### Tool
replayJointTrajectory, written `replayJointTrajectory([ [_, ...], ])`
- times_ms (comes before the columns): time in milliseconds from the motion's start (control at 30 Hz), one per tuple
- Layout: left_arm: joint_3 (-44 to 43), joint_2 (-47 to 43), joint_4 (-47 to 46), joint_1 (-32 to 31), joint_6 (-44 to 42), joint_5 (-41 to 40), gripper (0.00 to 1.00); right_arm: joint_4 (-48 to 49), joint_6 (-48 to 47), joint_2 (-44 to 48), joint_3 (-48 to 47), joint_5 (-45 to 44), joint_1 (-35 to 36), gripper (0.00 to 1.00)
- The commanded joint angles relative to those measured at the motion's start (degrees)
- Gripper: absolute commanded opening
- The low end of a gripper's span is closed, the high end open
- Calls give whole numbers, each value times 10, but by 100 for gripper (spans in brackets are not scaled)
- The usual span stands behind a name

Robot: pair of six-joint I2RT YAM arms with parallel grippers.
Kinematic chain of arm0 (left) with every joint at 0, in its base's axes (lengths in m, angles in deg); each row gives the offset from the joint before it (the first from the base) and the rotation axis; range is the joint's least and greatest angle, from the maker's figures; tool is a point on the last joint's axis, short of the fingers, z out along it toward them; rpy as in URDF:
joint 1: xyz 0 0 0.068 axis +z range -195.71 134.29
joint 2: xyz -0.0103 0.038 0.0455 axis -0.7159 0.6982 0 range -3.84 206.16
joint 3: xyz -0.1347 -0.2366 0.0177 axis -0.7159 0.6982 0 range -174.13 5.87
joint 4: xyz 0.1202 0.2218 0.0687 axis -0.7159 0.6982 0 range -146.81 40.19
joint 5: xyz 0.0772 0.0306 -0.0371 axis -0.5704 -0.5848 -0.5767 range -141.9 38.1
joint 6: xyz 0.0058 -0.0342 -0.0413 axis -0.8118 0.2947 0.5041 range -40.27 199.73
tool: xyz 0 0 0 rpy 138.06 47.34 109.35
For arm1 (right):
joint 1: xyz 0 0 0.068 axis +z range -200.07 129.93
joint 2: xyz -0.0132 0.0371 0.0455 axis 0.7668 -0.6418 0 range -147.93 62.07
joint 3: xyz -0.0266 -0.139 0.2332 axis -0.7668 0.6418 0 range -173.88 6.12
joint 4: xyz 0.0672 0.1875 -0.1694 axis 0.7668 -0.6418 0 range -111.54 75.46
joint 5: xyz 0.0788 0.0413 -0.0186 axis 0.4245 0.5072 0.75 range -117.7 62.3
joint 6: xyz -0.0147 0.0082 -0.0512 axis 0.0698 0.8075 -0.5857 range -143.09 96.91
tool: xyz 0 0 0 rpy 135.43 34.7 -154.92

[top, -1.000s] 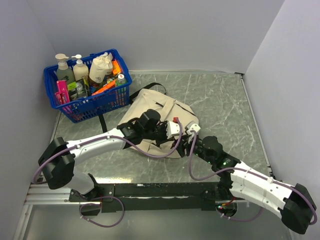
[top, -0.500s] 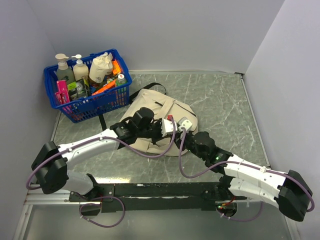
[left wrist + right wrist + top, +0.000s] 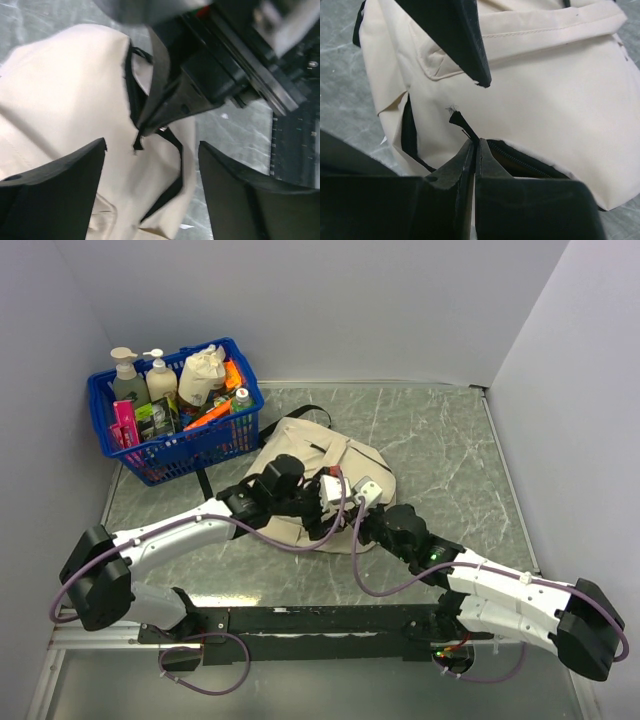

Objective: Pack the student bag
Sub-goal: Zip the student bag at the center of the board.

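Note:
The cream student bag [image 3: 300,452] lies flat in the middle of the table, its black zipper partly open [image 3: 530,167]. My right gripper [image 3: 476,142] is shut on the black zipper pull tab [image 3: 457,122] at the bag's near edge. In the top view the right gripper [image 3: 358,504] meets the left gripper [image 3: 340,494] over the bag's front. The left gripper [image 3: 152,150] hangs open just above the cream fabric [image 3: 65,90], nothing between its fingers. The right gripper's black body [image 3: 200,95] pinches the tab [image 3: 145,131] just beyond the left fingertips.
A blue plastic basket [image 3: 215,445] with bottles, a cloth pouch and several small items stands at the back left, touching the bag's far corner. Grey walls close in the table on three sides. Bare marble tabletop [image 3: 450,450] lies to the right of the bag.
The left gripper has opened and let go of the zipper tab. The right gripper moved in to the left and shut on that tab.

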Motion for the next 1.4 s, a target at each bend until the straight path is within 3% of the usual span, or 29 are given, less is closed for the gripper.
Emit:
replayJointTrajectory([
  [0,44,-21,-25,0,8,68,70,8,13,17,-7,19,7,0],
  [133,79,-21,-60,-13,1,71,56,-2,30,27,-3,34,7,0],
  [233,98,-24,-92,-30,0,63,56,-7,56,37,0,42,7,0],
  [500,125,-11,-238,-66,39,-72,53,-11,75,42,-2,58,7,0],
  [933,127,12,-238,-96,65,-87,44,-4,72,46,5,43,6,0],
  [1167,107,26,-210,-101,69,-99,19,4,74,32,-3,45,0,0],
  [1267,104,29,-196,-103,71,-97,23,6,74,35,-3,51,-6,0],
  [1367,100,28,-176,-104,66,-85,35,6,77,37,-5,52,-18,0],
])
